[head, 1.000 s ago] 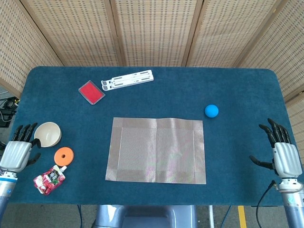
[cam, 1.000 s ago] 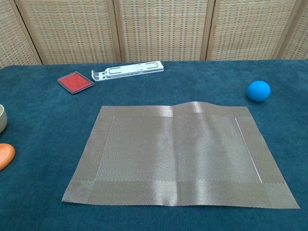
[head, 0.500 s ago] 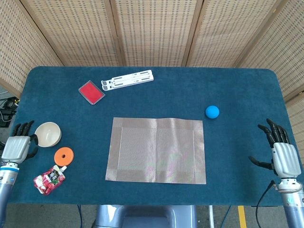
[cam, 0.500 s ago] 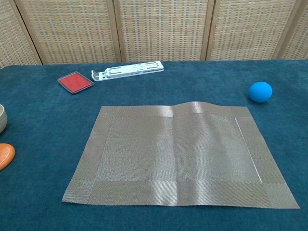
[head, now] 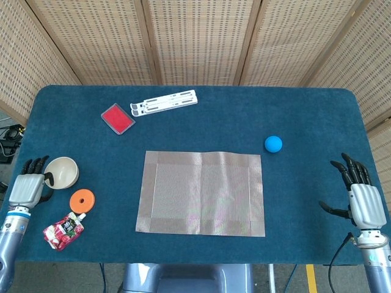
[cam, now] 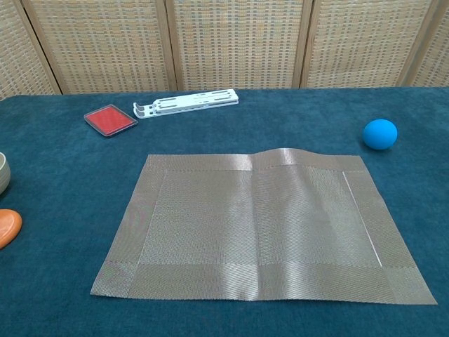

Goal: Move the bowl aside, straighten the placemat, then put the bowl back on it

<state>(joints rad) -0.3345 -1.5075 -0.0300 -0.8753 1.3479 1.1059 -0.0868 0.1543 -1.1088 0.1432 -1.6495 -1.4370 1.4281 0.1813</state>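
The cream bowl [head: 62, 172] sits on the blue cloth at the far left, off the placemat; only its rim [cam: 2, 173] shows in the chest view. My left hand [head: 27, 188] is just left of the bowl, fingers apart, thumb close to the rim and holding nothing. The grey woven placemat [head: 201, 192] lies square in the middle with nothing on it. Its far edge has a slight ripple [cam: 284, 154]. My right hand [head: 361, 200] hovers at the right edge, fingers spread and empty.
An orange disc [head: 82, 199] and a red snack pouch [head: 63, 231] lie just in front of the bowl. A blue ball [head: 273, 143] rests right of the mat's far corner. A red pad [head: 116, 118] and a white stand [head: 164, 102] lie at the back.
My left hand has shifted slightly beside the bowl, staying empty. The blue ball has crept a little to the right. The bowl and placemat have not moved.
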